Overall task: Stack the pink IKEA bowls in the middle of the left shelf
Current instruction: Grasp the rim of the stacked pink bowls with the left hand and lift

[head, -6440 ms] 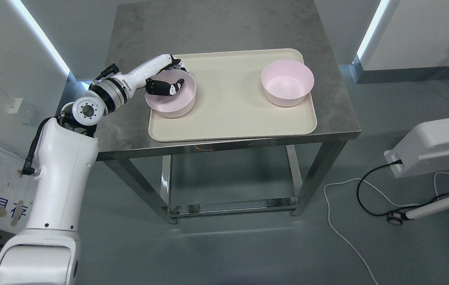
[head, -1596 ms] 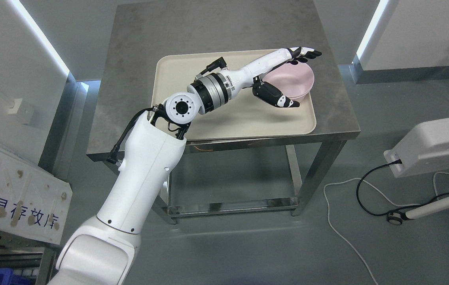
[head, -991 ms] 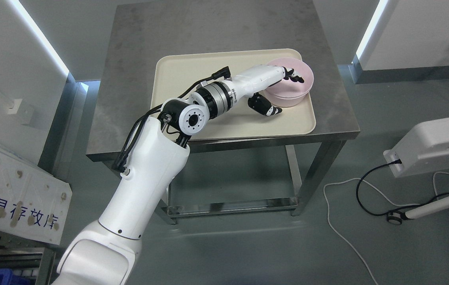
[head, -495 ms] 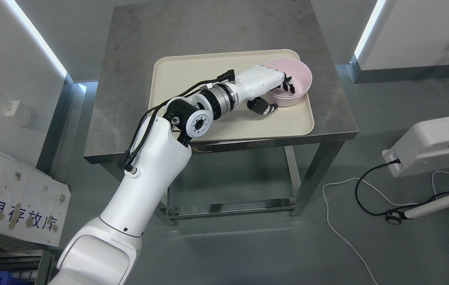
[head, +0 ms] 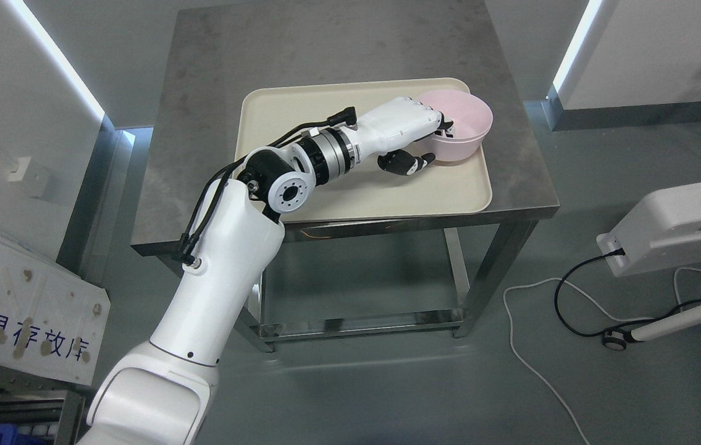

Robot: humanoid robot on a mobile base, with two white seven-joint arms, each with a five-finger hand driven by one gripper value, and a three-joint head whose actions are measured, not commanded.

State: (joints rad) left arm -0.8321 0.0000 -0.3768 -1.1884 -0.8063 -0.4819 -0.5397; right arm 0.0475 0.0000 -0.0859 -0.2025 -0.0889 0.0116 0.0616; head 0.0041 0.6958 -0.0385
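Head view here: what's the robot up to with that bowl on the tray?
The left robot hand grips the near-left rim of a pink bowl, fingers hooked inside and thumb outside. The bowl sits at the far right corner of a cream tray on a steel table. Only one bowl shows, possibly a stack. The right arm is out of view.

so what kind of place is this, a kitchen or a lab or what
Most likely a robot test lab, not a kitchen: a bare steel table holds only a tray and a pink bowl, with a cabled white machine on the plain grey floor.
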